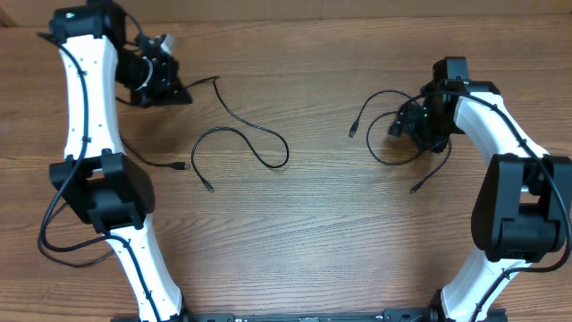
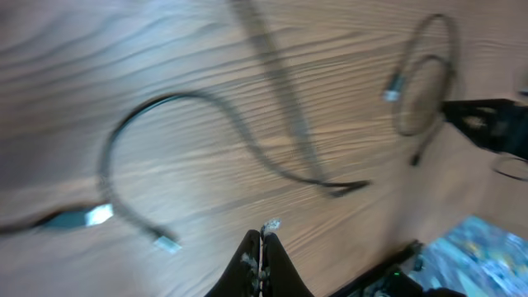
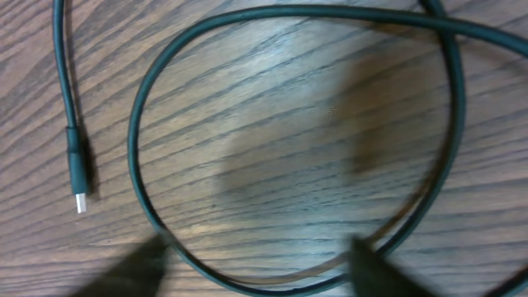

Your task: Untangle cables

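Note:
One thin black cable [image 1: 259,136] snakes across the table's middle; its upper end runs to my left gripper [image 1: 175,82], its lower plug lies at the front. The left wrist view shows this cable [image 2: 247,140] blurred and my left gripper [image 2: 262,239] shut, with a small silver tip at the fingertips. A second cable's plug [image 1: 181,165] lies by the left arm and also shows in the left wrist view [image 2: 87,217]. A third cable [image 1: 380,94] loops at my right gripper [image 1: 413,127]. In the right wrist view, my right gripper [image 3: 264,268] is open over that loop [image 3: 136,169].
The table [image 1: 322,233] is brown wood. The left arm's middle part hangs over part of the second cable. The third cable's silver-tipped plug [image 3: 78,196] lies left of the loop, and its tail end [image 1: 414,190] points to the front.

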`<action>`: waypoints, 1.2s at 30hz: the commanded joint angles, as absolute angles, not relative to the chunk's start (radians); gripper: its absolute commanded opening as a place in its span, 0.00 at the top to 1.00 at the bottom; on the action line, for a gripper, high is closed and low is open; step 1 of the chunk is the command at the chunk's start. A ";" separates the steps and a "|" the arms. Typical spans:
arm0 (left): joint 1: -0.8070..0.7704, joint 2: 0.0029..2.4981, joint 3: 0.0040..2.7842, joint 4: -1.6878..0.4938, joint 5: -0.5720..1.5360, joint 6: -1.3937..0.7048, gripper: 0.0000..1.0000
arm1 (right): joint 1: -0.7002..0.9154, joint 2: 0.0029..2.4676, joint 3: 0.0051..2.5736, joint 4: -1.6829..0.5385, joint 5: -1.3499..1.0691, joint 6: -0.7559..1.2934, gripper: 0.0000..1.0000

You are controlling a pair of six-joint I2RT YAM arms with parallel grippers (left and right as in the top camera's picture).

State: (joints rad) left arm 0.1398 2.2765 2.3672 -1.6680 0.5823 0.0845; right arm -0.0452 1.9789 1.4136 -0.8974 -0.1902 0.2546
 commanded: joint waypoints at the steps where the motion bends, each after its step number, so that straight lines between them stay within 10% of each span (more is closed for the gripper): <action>1: 0.072 2.280 2.358 -1.614 0.767 0.079 0.96 | -0.049 1.956 1.408 -0.892 -0.164 0.282 0.96; 9: -0.112 2.281 2.357 -1.479 0.690 0.000 0.96 | -0.072 1.956 1.408 -0.900 -0.034 0.311 0.95; 20: -0.321 2.286 2.292 -1.531 -0.150 -0.276 0.91 | -0.092 1.956 1.407 -0.957 -0.047 0.311 0.90; 36: -0.123 2.286 2.033 -1.584 -0.399 -0.496 0.89 | -0.091 1.956 1.406 -0.960 -0.099 0.311 0.89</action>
State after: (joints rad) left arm -0.1795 2.2765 2.0766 -1.5856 -0.3550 -0.4431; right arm -0.0910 1.9789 1.4136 -0.9619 -0.0910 0.3073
